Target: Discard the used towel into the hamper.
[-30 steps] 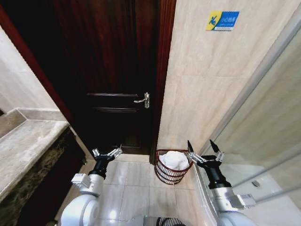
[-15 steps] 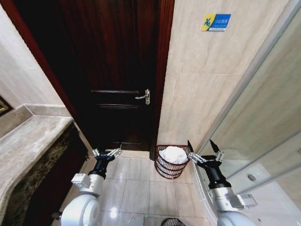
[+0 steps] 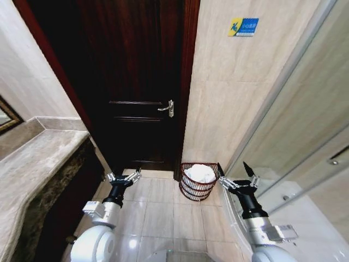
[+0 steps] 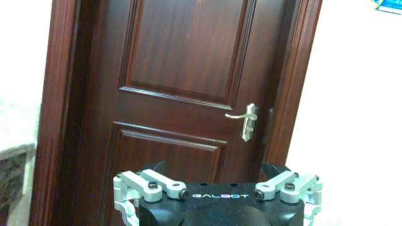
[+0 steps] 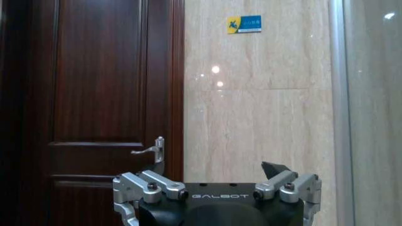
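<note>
The hamper [image 3: 196, 182] stands on the tiled floor [image 3: 163, 213] at the foot of the beige tiled wall [image 3: 234, 103], just beside the frame of the dark wooden door [image 3: 136, 82], in the corner where that wall meets the door. A white towel [image 3: 200, 173] lies bunched inside it, heaped up to about the rim. The left gripper [image 3: 123, 178] is held out well above the floor in front of the door, well apart from the hamper, with its jaws spread and nothing between them. The right gripper [image 3: 236, 173] is held out on the other side, well above the hamper's rim and next to the glass partition [image 3: 305, 125], its dark fingers [image 3: 220, 169] also apart and empty. The door's metal lever handle [image 3: 167, 108] sits near the frame edge. A small blue and yellow sign [image 3: 243, 27] is fixed high on the tiled wall. A stone counter [image 3: 32, 169] runs along the robot's left side.
</note>
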Motion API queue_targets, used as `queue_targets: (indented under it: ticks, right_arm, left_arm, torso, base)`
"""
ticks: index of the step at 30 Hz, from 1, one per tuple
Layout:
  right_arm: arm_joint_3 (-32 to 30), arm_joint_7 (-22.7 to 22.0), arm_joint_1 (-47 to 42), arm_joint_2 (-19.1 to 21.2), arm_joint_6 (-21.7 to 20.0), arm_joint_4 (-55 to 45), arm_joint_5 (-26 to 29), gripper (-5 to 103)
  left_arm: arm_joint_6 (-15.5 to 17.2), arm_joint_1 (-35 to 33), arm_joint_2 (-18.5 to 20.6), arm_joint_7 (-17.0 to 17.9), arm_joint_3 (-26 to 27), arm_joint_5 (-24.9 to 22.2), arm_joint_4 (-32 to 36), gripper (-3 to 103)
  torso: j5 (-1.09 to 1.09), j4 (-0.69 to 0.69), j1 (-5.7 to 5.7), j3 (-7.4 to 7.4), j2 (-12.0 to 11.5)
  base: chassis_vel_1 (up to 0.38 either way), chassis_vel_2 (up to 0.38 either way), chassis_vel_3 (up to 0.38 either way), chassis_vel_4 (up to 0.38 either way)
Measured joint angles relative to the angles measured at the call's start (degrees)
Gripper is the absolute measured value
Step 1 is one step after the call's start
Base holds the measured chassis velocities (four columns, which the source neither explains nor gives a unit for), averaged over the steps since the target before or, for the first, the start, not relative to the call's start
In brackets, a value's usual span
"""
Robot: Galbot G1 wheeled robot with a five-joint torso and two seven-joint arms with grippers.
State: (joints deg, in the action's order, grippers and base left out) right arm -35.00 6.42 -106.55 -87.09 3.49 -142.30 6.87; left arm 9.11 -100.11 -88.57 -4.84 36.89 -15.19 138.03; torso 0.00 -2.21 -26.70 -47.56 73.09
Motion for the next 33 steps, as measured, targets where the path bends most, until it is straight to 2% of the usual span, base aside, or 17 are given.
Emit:
queue_targets:
  ticks: [6, 8, 11, 13, 16, 19, 21, 24, 27, 29, 33]
  right_arm:
    - [0.0, 0.0, 0.0, 0.0, 0.0, 0.0, 0.0, 100]
    - [0.0, 0.0, 0.0, 0.0, 0.0, 0.0, 0.0, 100]
    - [0.0, 0.0, 0.0, 0.0, 0.0, 0.0, 0.0, 100]
    - [0.0, 0.0, 0.0, 0.0, 0.0, 0.0, 0.0, 100]
    - [0.0, 0.0, 0.0, 0.0, 0.0, 0.0, 0.0, 100]
    - [0.0, 0.0, 0.0, 0.0, 0.0, 0.0, 0.0, 100]
    - [0.0, 0.0, 0.0, 0.0, 0.0, 0.0, 0.0, 100]
    - [0.0, 0.0, 0.0, 0.0, 0.0, 0.0, 0.0, 100]
    - [0.0, 0.0, 0.0, 0.0, 0.0, 0.0, 0.0, 100]
    - [0.0, 0.0, 0.0, 0.0, 0.0, 0.0, 0.0, 100]
    - [0.0, 0.0, 0.0, 0.0, 0.0, 0.0, 0.0, 100]
  left_arm:
    - [0.0, 0.0, 0.0, 0.0, 0.0, 0.0, 0.0, 100]
    - [0.0, 0.0, 0.0, 0.0, 0.0, 0.0, 0.0, 100]
    - [0.0, 0.0, 0.0, 0.0, 0.0, 0.0, 0.0, 100]
    - [0.0, 0.0, 0.0, 0.0, 0.0, 0.0, 0.0, 100]
    - [0.0, 0.0, 0.0, 0.0, 0.0, 0.0, 0.0, 100]
    - [0.0, 0.0, 0.0, 0.0, 0.0, 0.0, 0.0, 100]
    - [0.0, 0.0, 0.0, 0.0, 0.0, 0.0, 0.0, 100]
    - [0.0, 0.0, 0.0, 0.0, 0.0, 0.0, 0.0, 100]
    - [0.0, 0.0, 0.0, 0.0, 0.0, 0.0, 0.0, 100]
    - [0.0, 0.0, 0.0, 0.0, 0.0, 0.0, 0.0, 100]
    - [0.0, 0.0, 0.0, 0.0, 0.0, 0.0, 0.0, 100]
  torso:
    - [0.02, 0.01, 0.01, 0.0, 0.0]
    - [-0.04, 0.0, 0.02, 0.0, 0.0]
    - [0.03, 0.0, 0.02, 0.0, 0.0]
    - [-0.03, 0.0, 0.02, 0.0, 0.0]
    - [0.04, 0.01, 0.02, 0.0, 0.0]
    - [-0.04, 0.01, 0.02, 0.0, 0.0]
    - [0.03, 0.0, 0.01, 0.0, 0.0]
    - [-0.03, 0.0, 0.0, 0.0, 0.0]
    - [0.04, 0.01, 0.01, 0.0, 0.0]
    - [-0.03, 0.0, 0.01, 0.0, 0.0]
    - [0.01, 0.0, 0.03, 0.01, 0.0]
  base:
    - [0.192, -0.2, -0.177, 0.193]
    - [0.18, -0.217, -0.179, 0.203]
    - [0.207, -0.181, -0.177, 0.186]
    - [0.181, -0.17, -0.176, 0.182]
    - [0.187, -0.176, -0.183, 0.166]
    - [0.171, -0.187, -0.185, 0.167]
    - [0.189, -0.164, -0.178, 0.175]
    - [0.178, -0.173, -0.171, 0.175]
    - [0.178, -0.189, -0.193, 0.185]
    - [0.159, -0.203, -0.187, 0.214]
    - [0.186, -0.193, -0.187, 0.202]
